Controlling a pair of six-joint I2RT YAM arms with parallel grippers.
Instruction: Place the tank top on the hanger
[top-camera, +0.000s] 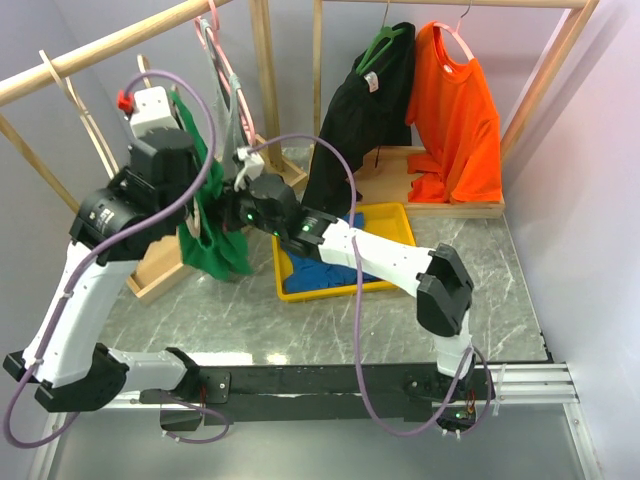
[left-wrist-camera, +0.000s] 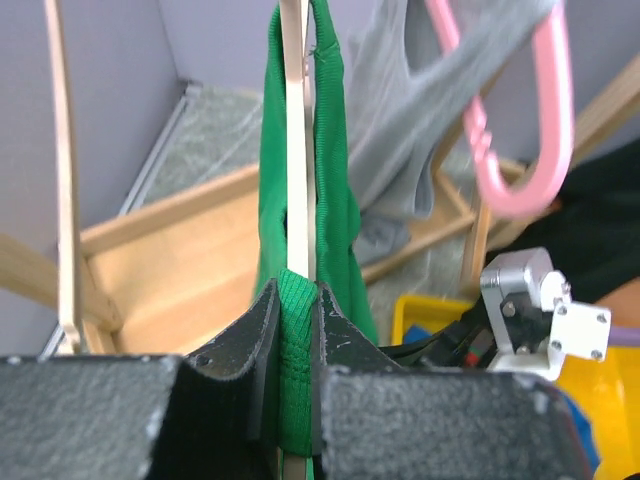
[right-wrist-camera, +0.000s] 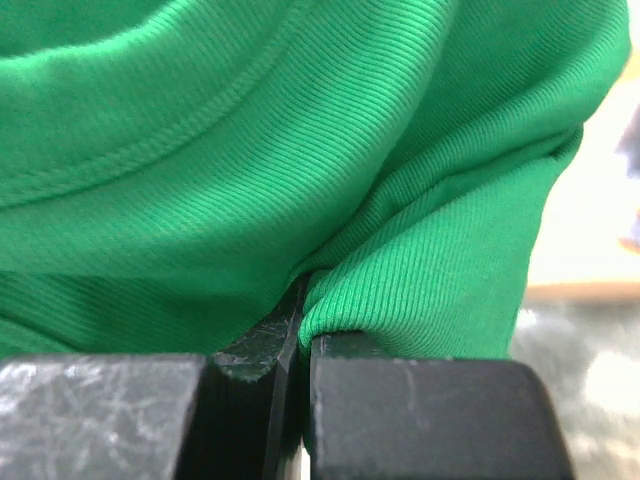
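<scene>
The green tank top (top-camera: 212, 245) hangs in the air between my two arms at the left, over the wooden rack base. In the left wrist view its strap (left-wrist-camera: 338, 170) runs along the light wooden hanger (left-wrist-camera: 296, 150), seen edge-on. My left gripper (left-wrist-camera: 297, 320) is shut on a fold of the green strap, with the hanger's wood running down between the jaws too. My right gripper (right-wrist-camera: 303, 325) is shut on a fold of the tank top (right-wrist-camera: 300, 130), which fills its view. In the top view my right gripper (top-camera: 228, 205) is at the top's right side.
A grey tank top (left-wrist-camera: 420, 110) on a thin pink hanger (left-wrist-camera: 540, 120) hangs just right of the green one. A yellow tray (top-camera: 395, 222) holds a blue garment (top-camera: 325, 272). A black shirt (top-camera: 360, 120) and an orange shirt (top-camera: 460, 110) hang at the back. A wooden rail (top-camera: 100, 50) crosses above.
</scene>
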